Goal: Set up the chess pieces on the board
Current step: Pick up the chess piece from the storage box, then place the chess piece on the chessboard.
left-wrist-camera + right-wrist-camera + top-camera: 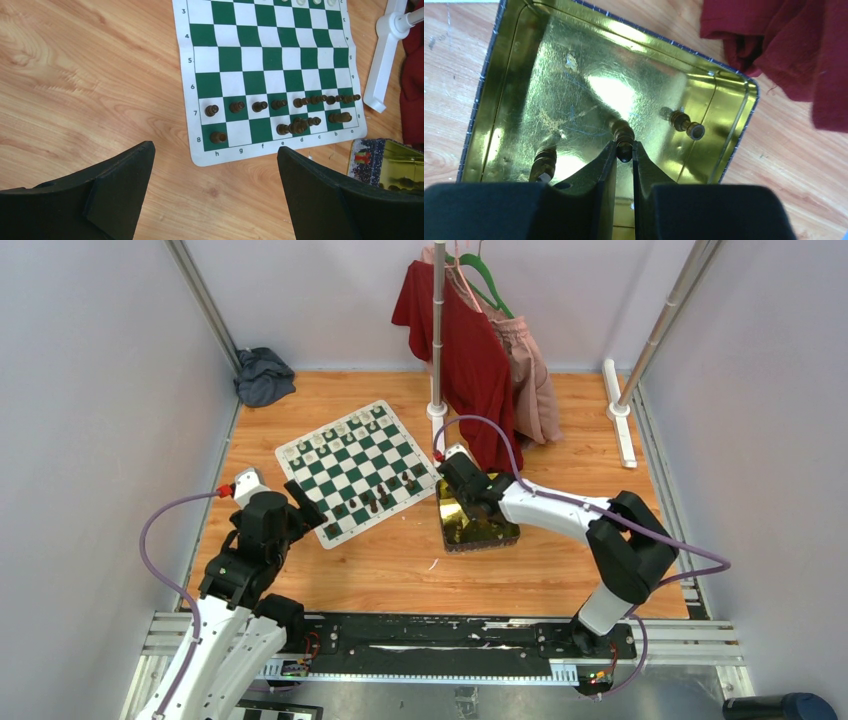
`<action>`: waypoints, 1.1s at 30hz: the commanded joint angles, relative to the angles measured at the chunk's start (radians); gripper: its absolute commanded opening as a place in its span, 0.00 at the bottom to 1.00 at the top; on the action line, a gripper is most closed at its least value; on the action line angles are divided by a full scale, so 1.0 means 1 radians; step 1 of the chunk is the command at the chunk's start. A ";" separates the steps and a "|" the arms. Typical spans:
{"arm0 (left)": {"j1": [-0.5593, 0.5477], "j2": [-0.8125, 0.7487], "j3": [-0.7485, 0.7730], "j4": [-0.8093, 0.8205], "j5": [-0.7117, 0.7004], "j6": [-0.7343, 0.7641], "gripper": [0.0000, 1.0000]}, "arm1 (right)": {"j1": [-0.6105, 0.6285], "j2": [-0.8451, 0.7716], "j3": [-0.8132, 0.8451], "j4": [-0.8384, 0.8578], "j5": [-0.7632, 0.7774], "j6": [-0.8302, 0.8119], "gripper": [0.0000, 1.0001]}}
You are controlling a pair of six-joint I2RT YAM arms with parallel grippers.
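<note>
Right gripper (624, 150): we see its fingers drawn almost together, pinching the tip of a held chessman (622, 134), dark brown, low inside the tin (724, 100).
Tin contents: besides the pinched one, a second chessman (686, 125) stands upright near the right wall. A third chessman (543, 162) lies by the left finger, partly hidden.
Only the right wrist view: it alone shows us this grasp. From above, the right gripper (462, 490) covers part of the tin (485, 532), and we cannot read the grasp there.
Left gripper (215, 149): its fingers are spread wide with nothing between them, above the table (75, 75) just off the board's near edge.
Only the top view: we see the left gripper (305, 502) at the board's near-left corner, and both arms together.
Board (260, 60): it lies flat on the wooden table between the two arms, turned at an angle (350, 465).
Dark brown pieces: eight stand along rank 7 (260, 106). On rank 8 there is one at h (217, 136), a crowded cluster around e to c (298, 125) and more at b (340, 117).
Cream-white pieces (340, 432): they line the board's far edge.
Tin from the left wrist (385, 160): it sits just beside the board's a-file corner.
Red garment (784, 50): it hangs just beside the tin's far corner.
</note>
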 commanded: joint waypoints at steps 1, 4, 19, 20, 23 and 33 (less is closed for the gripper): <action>-0.008 -0.009 -0.010 -0.002 -0.013 -0.011 1.00 | 0.003 -0.042 0.084 -0.070 0.028 -0.048 0.00; -0.008 -0.007 -0.007 -0.003 -0.012 -0.007 1.00 | 0.003 -0.047 0.120 -0.098 0.009 -0.052 0.00; -0.008 -0.003 0.008 -0.011 -0.020 -0.004 1.00 | 0.001 0.031 0.393 -0.184 -0.086 -0.069 0.00; -0.008 -0.003 0.005 -0.012 -0.021 -0.006 1.00 | 0.001 0.047 0.415 -0.185 -0.094 -0.069 0.00; -0.008 0.000 -0.001 -0.010 -0.023 -0.012 1.00 | -0.004 0.094 0.471 -0.189 -0.114 -0.070 0.00; -0.008 0.004 -0.005 -0.010 -0.016 -0.015 1.00 | -0.021 0.232 0.619 -0.195 -0.206 -0.051 0.00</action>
